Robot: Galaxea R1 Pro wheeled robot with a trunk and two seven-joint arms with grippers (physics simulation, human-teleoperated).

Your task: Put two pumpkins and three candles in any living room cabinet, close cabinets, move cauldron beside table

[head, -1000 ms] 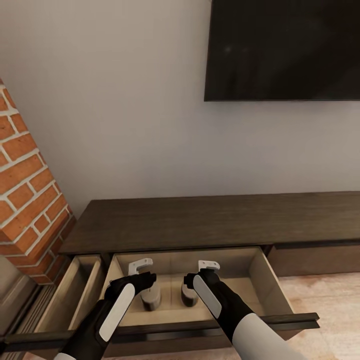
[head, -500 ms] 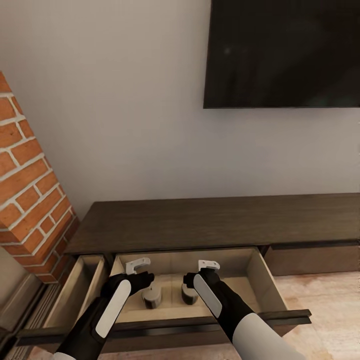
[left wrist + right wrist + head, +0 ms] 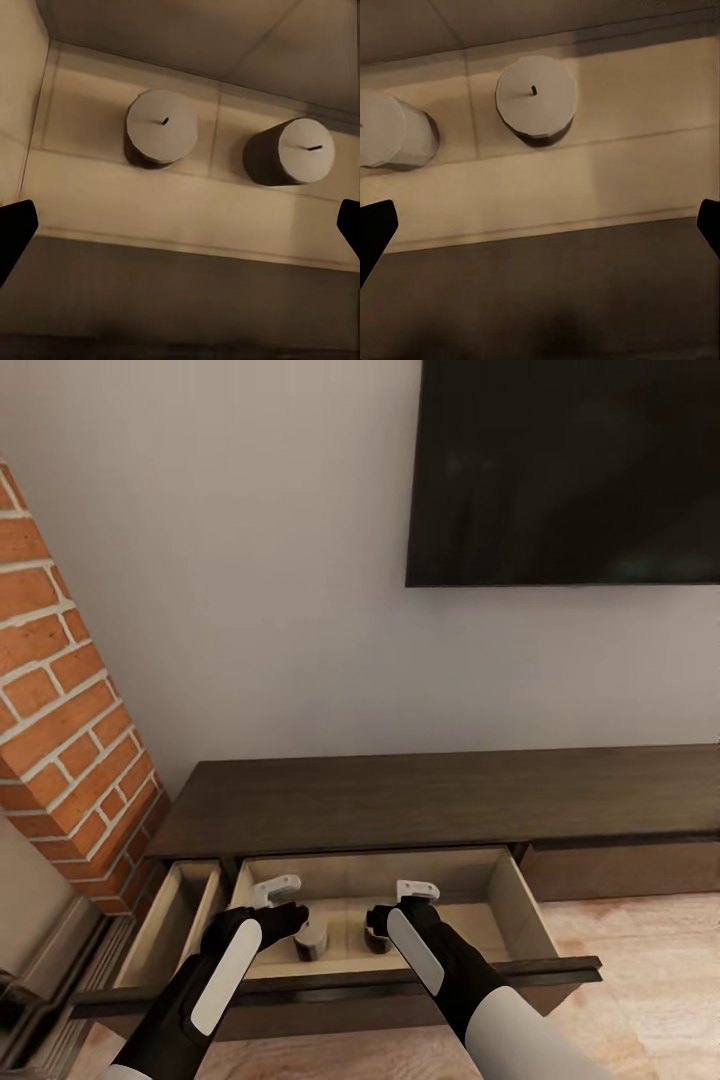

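Observation:
The dark-brown cabinet [image 3: 420, 800] stands against the wall with its middle drawer [image 3: 520, 915] pulled out, pale beige inside. Two short grey candles stand upright on the drawer floor, the left candle [image 3: 311, 938] [image 3: 161, 127] [image 3: 390, 139] and the right candle [image 3: 377, 936] [image 3: 296, 150] [image 3: 536, 97]. My left gripper [image 3: 285, 922] [image 3: 180, 232] hangs open over the drawer's front part, holding nothing. My right gripper [image 3: 385, 920] [image 3: 540, 232] hangs open beside it, also holding nothing. Both are apart from the candles. The pumpkins, the cauldron and the table are out of view.
A second, narrower drawer [image 3: 170, 935] at the cabinet's left end is also pulled out. A brick column [image 3: 70, 700] rises at the left, and a dark television [image 3: 565, 470] hangs on the wall above. Wooden floor [image 3: 640, 1000] lies at the right.
The whole view has shifted, so the camera has moved: the cabinet and drawers now look smaller and farther off. Both grippers stay open above the middle drawer, and the candles have not moved.

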